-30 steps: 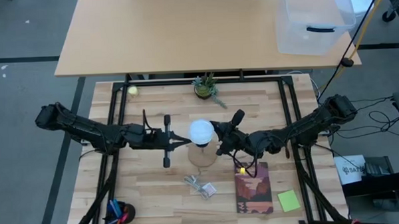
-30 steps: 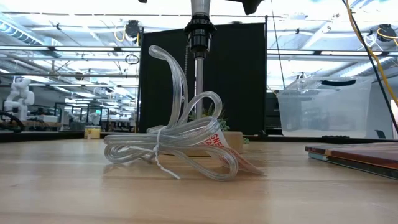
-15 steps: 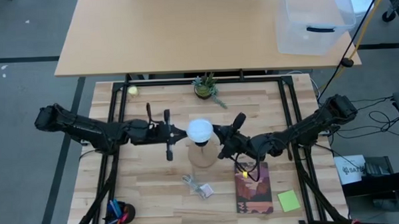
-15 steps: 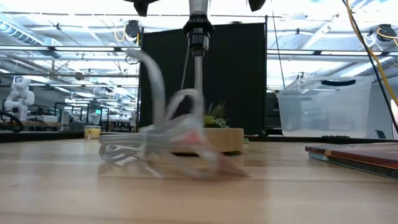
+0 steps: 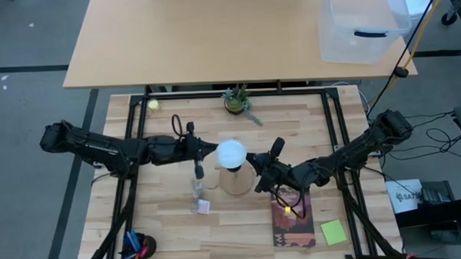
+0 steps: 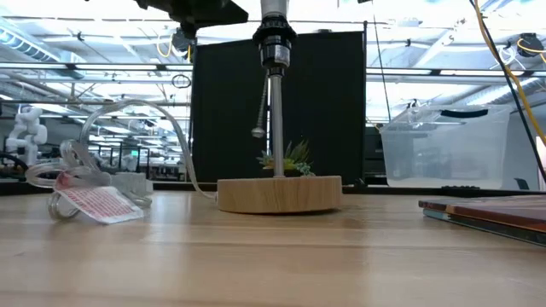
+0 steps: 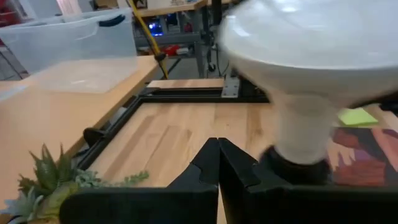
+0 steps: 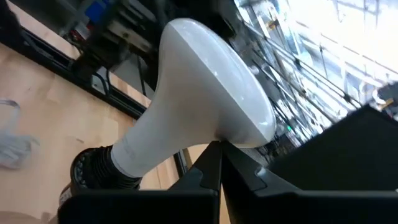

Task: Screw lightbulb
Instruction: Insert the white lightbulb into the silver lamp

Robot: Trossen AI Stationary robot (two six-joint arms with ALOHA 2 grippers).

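Both dark six-joint arms reach inward to frame centre. Left gripper (image 5: 208,151) and right gripper (image 5: 251,161): fingers pressed together, tips meeting.

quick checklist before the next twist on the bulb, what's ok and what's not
1. lightbulb seated in the black socket: ok, neck enters it.
2. wooden base flat on the table: ok.
3. left gripper at the bulb: ok; grip cannot tell.
4. right gripper at the bulb: ok; grip cannot tell.
5. plastic tubing bundle clear of the base: ok.
6. Bulb fully tightened: cannot tell.
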